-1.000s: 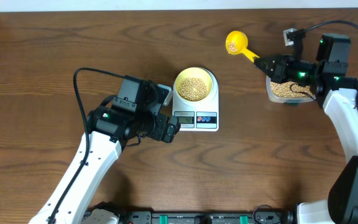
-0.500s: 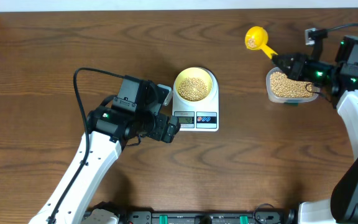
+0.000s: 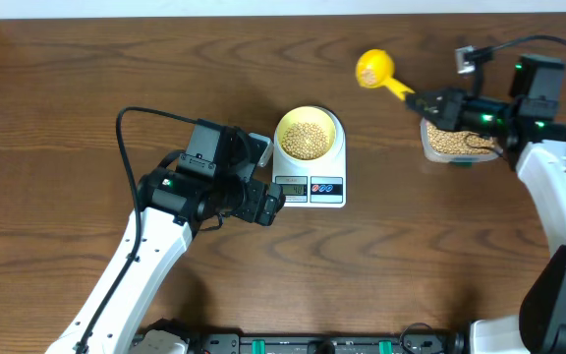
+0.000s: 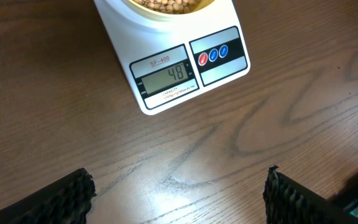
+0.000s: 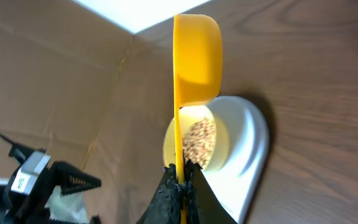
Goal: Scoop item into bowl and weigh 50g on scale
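The left claw [image 4: 178, 186] was spread wide and held nothing, over the wooden surface [image 3: 67, 118] just in front of the scale [image 3: 310, 182]. We saw the bowl [image 3: 333, 126] standing on the scale with beans [image 3: 306, 140] inside (the display read 48). Further right, the right claw [image 3: 428, 102] was clamped on the handle of the yellow scoop [image 3: 373, 69], beside the clear tub [image 3: 426, 146] of beans.

The scale [image 4: 124, 30] is showing 48 on its grey display [image 4: 165, 74], with SF-400 printed just above and a smaller line below being too fine to read.
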Controlling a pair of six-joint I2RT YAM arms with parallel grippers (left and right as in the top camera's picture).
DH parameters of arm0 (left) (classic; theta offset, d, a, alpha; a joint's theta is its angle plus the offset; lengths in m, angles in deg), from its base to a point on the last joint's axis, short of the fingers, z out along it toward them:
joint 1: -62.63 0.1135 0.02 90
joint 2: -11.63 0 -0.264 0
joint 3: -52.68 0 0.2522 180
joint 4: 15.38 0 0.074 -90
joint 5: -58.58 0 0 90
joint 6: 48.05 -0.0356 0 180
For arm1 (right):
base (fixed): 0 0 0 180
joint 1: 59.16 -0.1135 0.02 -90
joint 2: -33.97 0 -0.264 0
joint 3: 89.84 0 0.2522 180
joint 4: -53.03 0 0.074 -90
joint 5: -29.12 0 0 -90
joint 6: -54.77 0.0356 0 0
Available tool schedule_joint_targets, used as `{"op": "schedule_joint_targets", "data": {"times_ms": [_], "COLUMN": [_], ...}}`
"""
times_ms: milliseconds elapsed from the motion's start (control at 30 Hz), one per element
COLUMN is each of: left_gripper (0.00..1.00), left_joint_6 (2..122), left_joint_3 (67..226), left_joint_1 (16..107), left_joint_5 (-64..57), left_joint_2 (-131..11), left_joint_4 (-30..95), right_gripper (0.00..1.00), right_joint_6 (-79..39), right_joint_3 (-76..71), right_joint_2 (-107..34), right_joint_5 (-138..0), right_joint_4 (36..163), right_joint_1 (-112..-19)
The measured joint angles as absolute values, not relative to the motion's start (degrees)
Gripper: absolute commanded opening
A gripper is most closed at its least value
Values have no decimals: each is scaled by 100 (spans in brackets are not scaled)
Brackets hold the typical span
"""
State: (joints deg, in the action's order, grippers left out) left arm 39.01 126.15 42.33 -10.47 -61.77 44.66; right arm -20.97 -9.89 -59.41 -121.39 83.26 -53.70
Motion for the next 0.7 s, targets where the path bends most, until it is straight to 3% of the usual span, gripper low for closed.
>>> {"op": "schedule_joint_targets", "data": {"times_ms": [333, 700], "left_gripper": [89, 89], "left_joint_6": [3903, 3901], "left_joint_3": [12615, 12615], "left_joint_1": [4233, 4233], "left_joint_5": [-1047, -1034], "left_joint_2": [-6177, -6177], "left_joint_4": [4466, 4466], "right_gripper": [1, 1], "right_joint_6": [-2292, -2696], "right_joint_3": [-986, -986], "right_joint_2": [-5941, -5941], "right_joint_5": [-11759, -11232], "right_joint_4": [8592, 8841], "right_joint_1": [-6061, -6153]}}
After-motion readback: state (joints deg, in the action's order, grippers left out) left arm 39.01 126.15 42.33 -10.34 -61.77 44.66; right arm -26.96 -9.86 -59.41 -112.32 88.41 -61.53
